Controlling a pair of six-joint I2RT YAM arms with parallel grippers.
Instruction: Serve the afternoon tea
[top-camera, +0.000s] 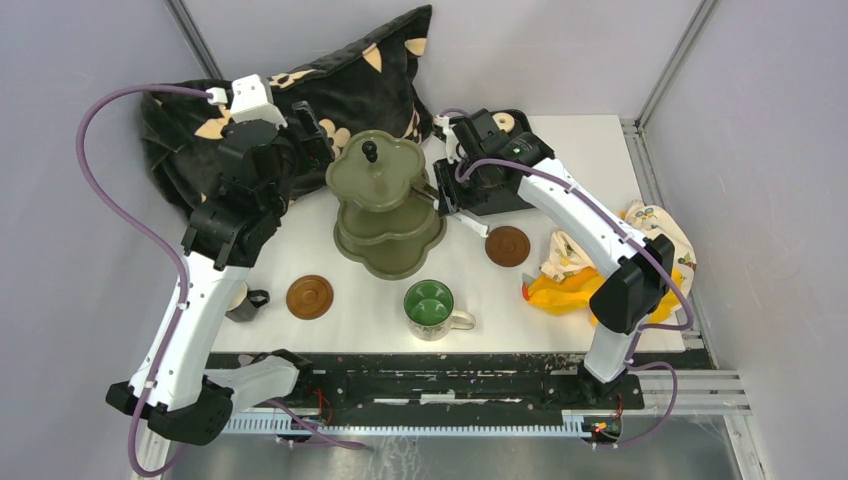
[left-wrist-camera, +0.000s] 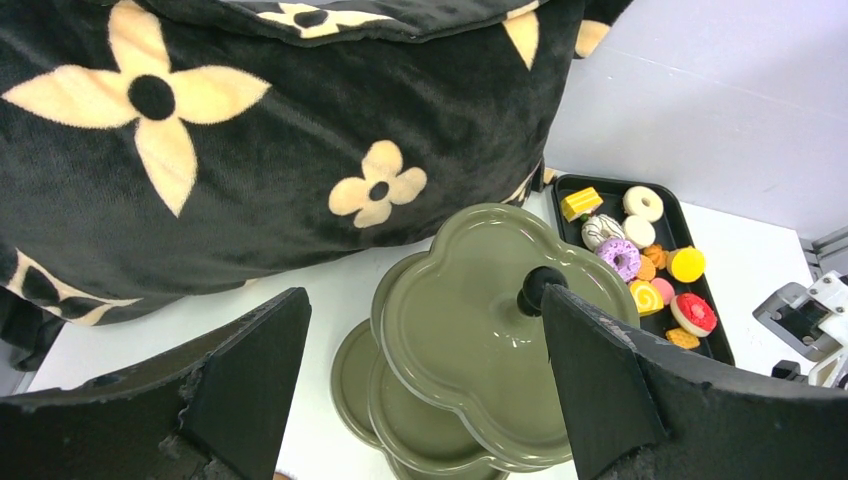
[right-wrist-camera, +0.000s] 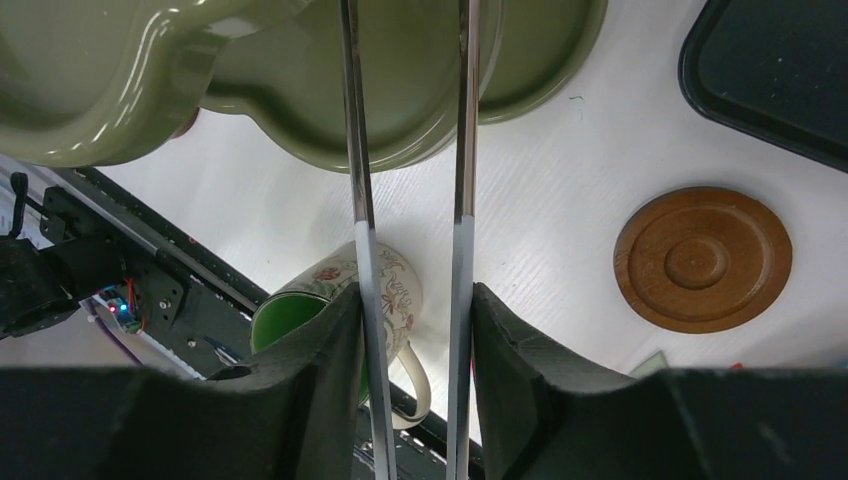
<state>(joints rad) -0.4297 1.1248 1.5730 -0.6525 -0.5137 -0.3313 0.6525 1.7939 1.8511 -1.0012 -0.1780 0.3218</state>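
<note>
Three olive tiers of the stand (top-camera: 385, 205) sit in the middle of the surface (top-camera: 600, 140); the mug (top-camera: 432, 305) is at its 6 o'clock, one brown saucer (top-camera: 309, 296) at 7, the other saucer (top-camera: 507, 246) at 4, toy pastries (left-wrist-camera: 640, 255) in a black tray (left-wrist-camera: 610, 190) at 2. My left gripper (left-wrist-camera: 425, 330) hangs spread wide to the left of the top tier; my right gripper (right-wrist-camera: 412, 300) pinches metal tongs (right-wrist-camera: 462, 150) whose arms reach over a lower tier.

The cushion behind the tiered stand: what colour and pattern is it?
The cushion is black plush with cream four-petal flowers, best seen in the left wrist view.
</note>
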